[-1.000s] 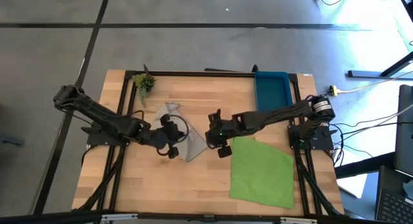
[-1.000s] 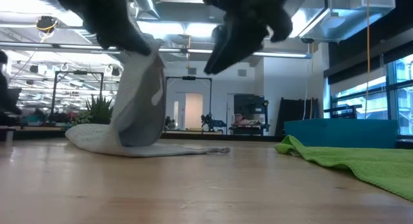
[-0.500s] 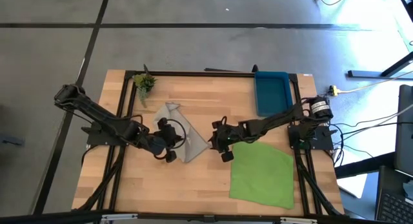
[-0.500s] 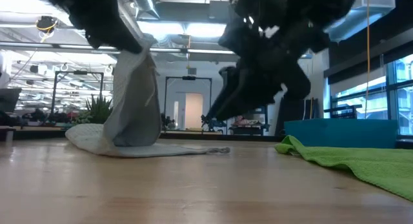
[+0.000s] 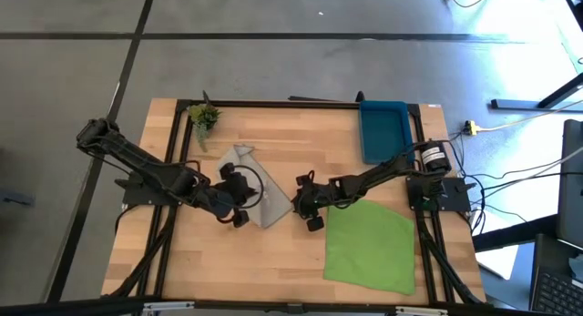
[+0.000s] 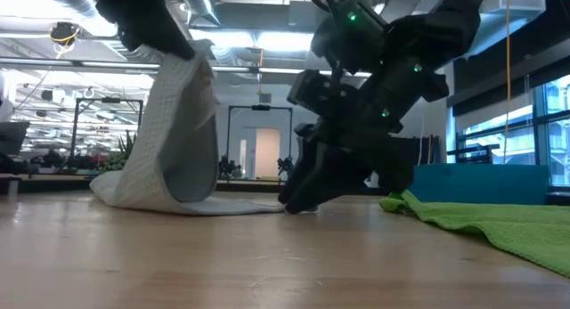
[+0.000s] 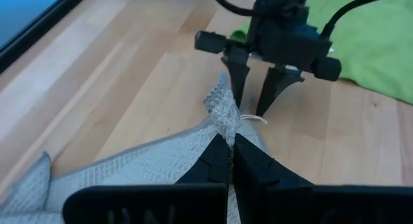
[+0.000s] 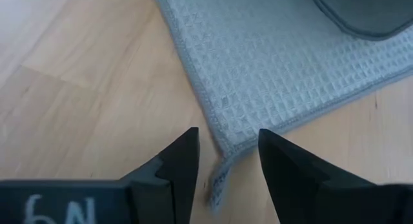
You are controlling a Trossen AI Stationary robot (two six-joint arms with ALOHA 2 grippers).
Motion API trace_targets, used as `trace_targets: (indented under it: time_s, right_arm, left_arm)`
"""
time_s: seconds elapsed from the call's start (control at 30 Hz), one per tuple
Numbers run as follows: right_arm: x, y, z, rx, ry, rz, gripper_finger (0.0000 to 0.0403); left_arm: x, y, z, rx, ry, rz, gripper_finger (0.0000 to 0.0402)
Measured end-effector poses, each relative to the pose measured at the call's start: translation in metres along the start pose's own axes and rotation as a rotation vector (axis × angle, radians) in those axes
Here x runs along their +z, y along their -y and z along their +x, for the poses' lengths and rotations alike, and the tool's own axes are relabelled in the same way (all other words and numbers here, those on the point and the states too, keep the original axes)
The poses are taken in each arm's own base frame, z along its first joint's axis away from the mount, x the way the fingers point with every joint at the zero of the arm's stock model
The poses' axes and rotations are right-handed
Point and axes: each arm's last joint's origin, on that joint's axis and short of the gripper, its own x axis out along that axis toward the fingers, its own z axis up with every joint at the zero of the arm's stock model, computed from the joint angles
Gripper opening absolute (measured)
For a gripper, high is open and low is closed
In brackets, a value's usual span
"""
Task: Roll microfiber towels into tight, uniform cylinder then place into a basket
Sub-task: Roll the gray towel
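Because my left gripper [image 5: 239, 199] pinches the grey towel [image 5: 260, 193] up, I put my right gripper [image 8: 222, 161], fingers apart, over its corner on the counter [image 5: 273, 261] to grab it.

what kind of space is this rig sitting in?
Likely a robotics lab or open workshop: exposed ceiling ducts, a bare concrete floor around the wooden table, and more equipment frames behind it.

In the low view the left arm [image 6: 142, 20] is cut off by the top edge, but its grip on the grey towel [image 6: 174, 140] is in view. The basket [image 6: 472, 182] there is partly hidden behind the right arm [image 6: 374, 104].
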Motion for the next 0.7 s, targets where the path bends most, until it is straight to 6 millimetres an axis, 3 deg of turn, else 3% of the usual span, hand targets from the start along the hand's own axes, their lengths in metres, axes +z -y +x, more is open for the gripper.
trace_targets:
  time_s: [0.23,0.57,0.7]
  right_arm:
    - [-0.0021,0.0011,0.0007,0.0,-0.015,0.061,0.0126]
    - [-0.0044,0.0064,0.0019,0.014,-0.017,0.12,0.0015]
    - [-0.0046,0.0065,0.0019,0.011,-0.019,0.124,0.0011]
  left_arm:
    - [-0.0038,-0.001,-0.0009,0.014,-0.027,-0.021,0.0]
    - [-0.0086,0.0054,-0.0061,-0.014,-0.034,0.008,0.0]
    - [-0.0101,0.0067,-0.0074,-0.019,-0.038,0.016,0.0]
